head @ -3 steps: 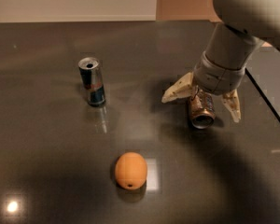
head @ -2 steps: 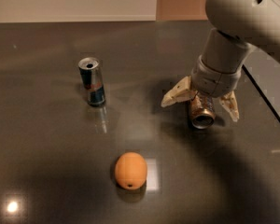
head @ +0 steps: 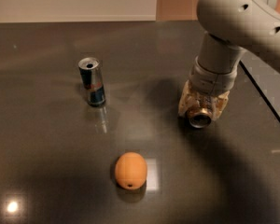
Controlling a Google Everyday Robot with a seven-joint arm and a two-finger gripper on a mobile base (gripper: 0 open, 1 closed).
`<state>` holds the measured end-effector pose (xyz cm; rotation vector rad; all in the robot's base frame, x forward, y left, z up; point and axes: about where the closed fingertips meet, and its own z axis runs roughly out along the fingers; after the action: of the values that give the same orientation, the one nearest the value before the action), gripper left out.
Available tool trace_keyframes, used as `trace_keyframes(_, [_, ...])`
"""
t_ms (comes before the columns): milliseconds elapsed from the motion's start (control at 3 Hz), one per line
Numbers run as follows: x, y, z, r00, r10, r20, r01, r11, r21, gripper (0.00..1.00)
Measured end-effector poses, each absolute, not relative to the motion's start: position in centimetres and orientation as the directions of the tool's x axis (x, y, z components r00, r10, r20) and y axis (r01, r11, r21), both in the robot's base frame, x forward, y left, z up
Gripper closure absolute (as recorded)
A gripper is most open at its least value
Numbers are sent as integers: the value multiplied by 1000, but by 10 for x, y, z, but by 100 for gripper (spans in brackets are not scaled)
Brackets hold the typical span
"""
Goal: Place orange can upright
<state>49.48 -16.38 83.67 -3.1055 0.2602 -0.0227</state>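
Observation:
The orange can (head: pixel 199 119) lies on its side on the dark table (head: pixel 46 171) at the right, its round silver end facing the camera. My gripper (head: pixel 201 112) comes down on it from above, and its cream fingers (head: pixel 185 104) press against both sides of the can. Most of the can's label is hidden by the fingers. The grey arm (head: pixel 233 22) rises to the top right.
A slim blue-and-silver can (head: pixel 92 82) stands upright at the left. A round orange fruit (head: pixel 130 170) lies in front, near the middle. The table's right edge (head: pixel 266 101) runs close behind the gripper.
The gripper's fingers were spread wide on either side of the can; now they have closed in against it. The can, slim can and fruit have not moved.

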Motion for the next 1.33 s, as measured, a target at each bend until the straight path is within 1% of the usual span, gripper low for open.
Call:
trace_keyframes(333, [499, -168, 842, 980, -200, 10, -200, -980, 2, 63])
trace_keyframes(667, [505, -159, 860, 947, -319, -31, -320, -947, -26, 87])
trace_keyframes(1000, [520, -139, 888, 879, -471, -75, -477, -872, -111, 100])
trace_keyframes(1333, [520, -125, 913, 774, -610, -170, -633, -753, -180, 100])
